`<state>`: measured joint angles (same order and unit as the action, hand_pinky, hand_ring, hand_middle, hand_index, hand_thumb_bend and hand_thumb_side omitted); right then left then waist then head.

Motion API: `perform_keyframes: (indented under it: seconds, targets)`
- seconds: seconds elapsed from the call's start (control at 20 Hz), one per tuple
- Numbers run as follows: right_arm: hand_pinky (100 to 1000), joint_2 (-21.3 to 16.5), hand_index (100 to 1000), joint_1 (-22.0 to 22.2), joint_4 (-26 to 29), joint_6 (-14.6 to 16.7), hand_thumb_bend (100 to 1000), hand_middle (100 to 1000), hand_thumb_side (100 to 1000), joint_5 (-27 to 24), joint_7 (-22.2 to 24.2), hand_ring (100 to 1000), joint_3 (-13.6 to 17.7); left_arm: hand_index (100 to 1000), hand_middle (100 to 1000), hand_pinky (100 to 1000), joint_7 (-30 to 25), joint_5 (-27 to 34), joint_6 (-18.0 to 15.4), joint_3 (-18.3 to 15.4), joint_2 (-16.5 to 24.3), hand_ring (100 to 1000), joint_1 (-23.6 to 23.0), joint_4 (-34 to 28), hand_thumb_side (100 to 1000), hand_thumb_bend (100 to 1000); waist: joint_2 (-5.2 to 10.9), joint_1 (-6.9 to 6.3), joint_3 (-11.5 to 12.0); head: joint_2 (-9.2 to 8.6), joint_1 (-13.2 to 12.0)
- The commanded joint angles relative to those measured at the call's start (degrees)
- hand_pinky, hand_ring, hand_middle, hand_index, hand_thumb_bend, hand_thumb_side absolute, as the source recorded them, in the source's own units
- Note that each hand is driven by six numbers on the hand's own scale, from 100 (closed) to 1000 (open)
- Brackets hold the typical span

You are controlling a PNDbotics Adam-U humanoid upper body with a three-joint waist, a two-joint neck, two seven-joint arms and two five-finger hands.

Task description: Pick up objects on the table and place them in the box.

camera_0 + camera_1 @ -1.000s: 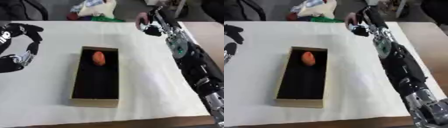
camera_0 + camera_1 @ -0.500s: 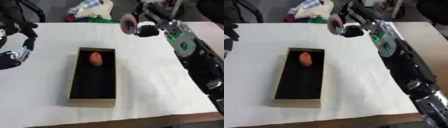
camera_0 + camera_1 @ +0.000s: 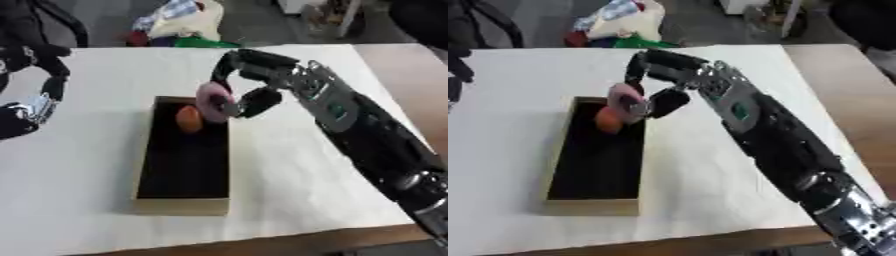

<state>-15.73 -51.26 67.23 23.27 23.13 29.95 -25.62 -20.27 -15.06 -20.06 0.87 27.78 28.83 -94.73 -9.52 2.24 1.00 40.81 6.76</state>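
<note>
The box (image 3: 184, 160) lies lengthwise on the worktop (image 3: 289, 165), its near end toward the robot and its dark floor bare there. At the box's far end sits 1 orange object (image 3: 188, 119). Just right of it, over the box's far right rim, the right robot hand (image 3: 249, 90) holds a pink rounded object (image 3: 213, 102), fingers curled over its top and thumb under it — the pink thing hangs above the rim rather than inside.

To do this step well, I judge the hand should shift a little toward the box's left wall, so the pink object clears the rim, then lower into the bare floor nearer than the orange object, and only then uncurl. Letting go where it hangs now risks a bounce off the rim onto the cloth.

The left robot hand (image 3: 35, 75) hangs well left of the box, above the worktop, fingers curved and holding nothing that I can see.

The worktop is covered in plain white cloth, with a wooden edge showing at the right. Beyond the box's far side, past the worktop, lies a heap of coloured fabric (image 3: 175, 25) on a grey floor.
</note>
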Motion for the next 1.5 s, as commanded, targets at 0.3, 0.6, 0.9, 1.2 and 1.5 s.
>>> perform_keyframes:
  seconds: [0.3,0.6,0.9,1.2,1.5]
  targets:
    - [771,1.7,785,-0.3,-1.3,2.3,100,694,421,7.3,-2.0,817,1.2,837,567,713,-0.6,0.5,-0.1,0.1,0.5,584,1.0,-0.6,599,100,0.94,-0.32,-0.3,-0.62,0.2]
    - [829,0.5,992,0.0,1.6,3.0,152,910,497,13.3,-2.3,887,2.3,837,567,712,-0.6,0.7,0.1,0.1,0.3,584,0.6,-0.6,607,100,1.00,-0.40,-0.7,-0.68,-0.1]
    - [824,-2.5,986,1.5,7.1,1.9,132,888,504,12.3,-4.4,881,4.6,837,567,712,-0.2,1.0,0.3,-0.2,0.3,584,0.1,-0.8,614,100,0.96,-0.34,-1.1,-0.45,-0.9]
    - [795,-6.3,965,5.6,14.9,-1.7,100,831,512,9.1,-11.9,854,8.8,837,569,713,0.0,1.7,0.2,-0.2,0.5,586,-1.0,-1.8,621,100,0.81,-0.31,-1.6,-0.26,-2.0]
    - [764,-6.9,950,11.5,20.4,-6.3,100,791,537,6.6,-20.5,836,12.9,837,574,714,0.9,3.3,0.1,-0.3,0.0,593,-2.5,-3.0,638,100,0.47,-0.45,-1.6,0.35,-4.0]
